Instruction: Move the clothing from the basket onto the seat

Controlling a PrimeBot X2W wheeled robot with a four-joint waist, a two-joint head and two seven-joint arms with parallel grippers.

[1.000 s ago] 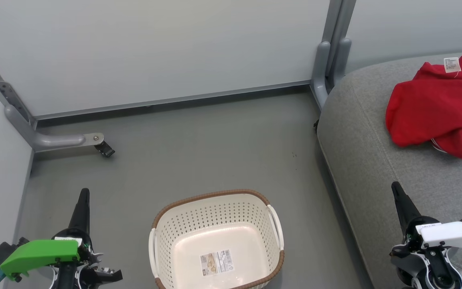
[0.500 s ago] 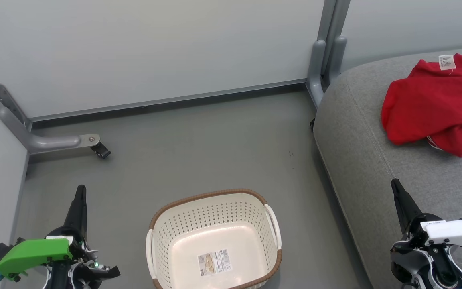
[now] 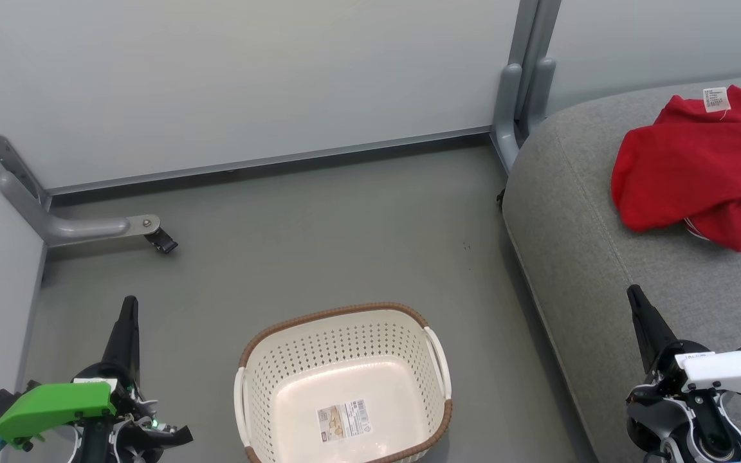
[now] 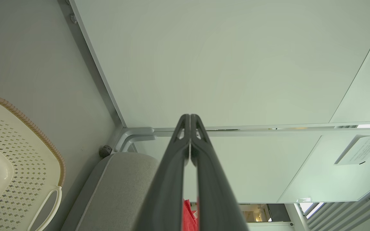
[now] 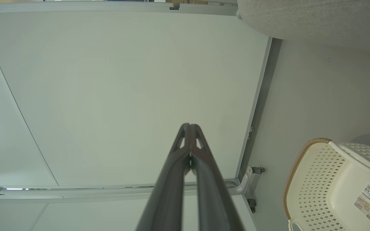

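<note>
Left hand (image 3: 128, 316) sits low at the lower left of the head view, its two long dark fingers pressed together with nothing between them. The right hand (image 3: 638, 303) mirrors it at the lower right, also closed and empty, poised over the near edge of the large grey fabric-upholstered seat (image 3: 589, 270). Both wrist views show the fingertips meeting.

The bright red soft-fabric clothing (image 3: 686, 167) with white trim stripes lies heaped on the seat toward its far right, a white tag (image 3: 716, 99) uppermost, well apart from the small rounded rectangular cream-white perforated plastic basket (image 3: 338, 312) with its brown woven-look rim. That basket stands on the grey floor (image 3: 319, 225) between the hands and holds only a paper label (image 3: 345, 419) stuck to its bottom.

Judging from this, the moving looks done and the step in hand is a closing check. To do it well, look over the basket's near wall, which the bottom edge of the head view cuts off, so no red fabric is missed there. The heap also runs off the right edge, so whether it is one garment or two cannot be told. It lies well in from the seat's rounded edge and seems unlikely to slip. Any withdrawal should lift the right hand up off the cushion rather than sweep it sideways, and keep the left hand clear of the basket's rim
</note>
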